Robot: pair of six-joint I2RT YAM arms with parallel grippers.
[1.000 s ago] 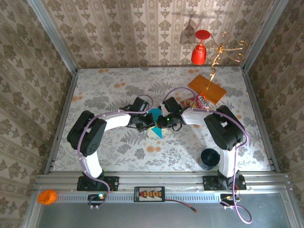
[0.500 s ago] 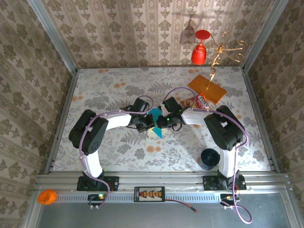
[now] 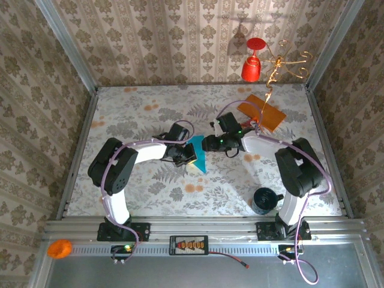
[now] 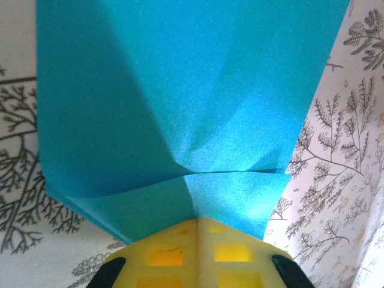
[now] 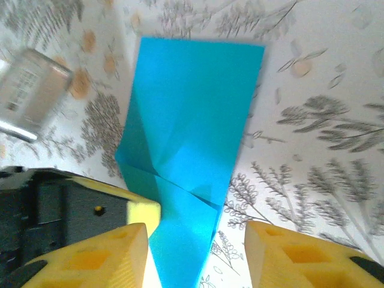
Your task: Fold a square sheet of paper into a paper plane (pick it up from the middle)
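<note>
Left gripper (image 4: 198, 223) pinches shut on the folded teal sheet (image 4: 180, 90) at its crease, over the middle of the table (image 3: 132, 108); right gripper (image 5: 195, 237) stands apart, nothing between its fingers. Thin, floppy, easily creased (probably slippery too) — best gripped along the stiffer folded spine.

No legible text anywhere (small print on the silvery object (image 5: 31, 90) too blurred)

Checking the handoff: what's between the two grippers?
The folded teal paper, seen in top external view: left gripper shut on it, right gripper open.
</note>
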